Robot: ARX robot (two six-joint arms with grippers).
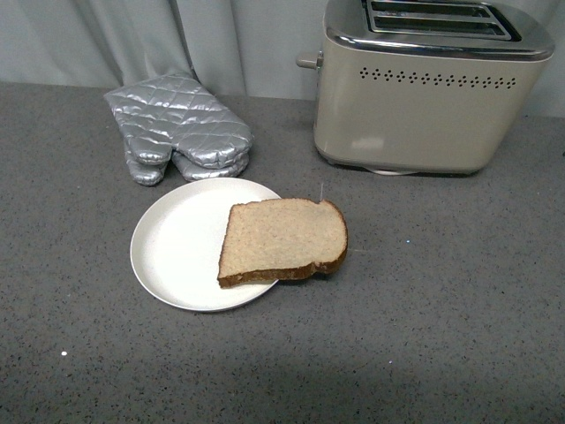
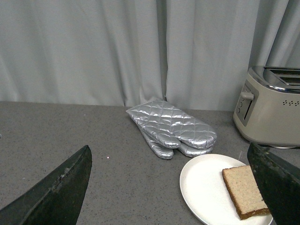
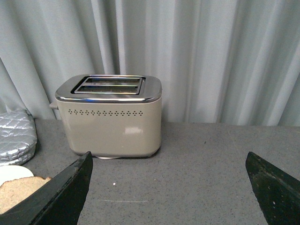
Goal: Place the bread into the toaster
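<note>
A slice of brown bread (image 1: 282,240) lies flat, half on a white plate (image 1: 177,247) and half over its right rim. It also shows in the left wrist view (image 2: 243,190) and at the edge of the right wrist view (image 3: 16,194). The beige toaster (image 1: 424,97) with a chrome top and two empty slots stands at the back right, upright, its lever on the left side; it also shows in the right wrist view (image 3: 110,117) and the left wrist view (image 2: 274,110). My left gripper (image 2: 173,187) is open and empty. My right gripper (image 3: 168,187) is open and empty. Neither arm shows in the front view.
A pair of silver quilted oven mitts (image 1: 181,132) lies behind the plate at the back left; they also show in the left wrist view (image 2: 171,126). A grey curtain (image 1: 177,35) hangs behind the speckled grey counter (image 1: 424,336).
</note>
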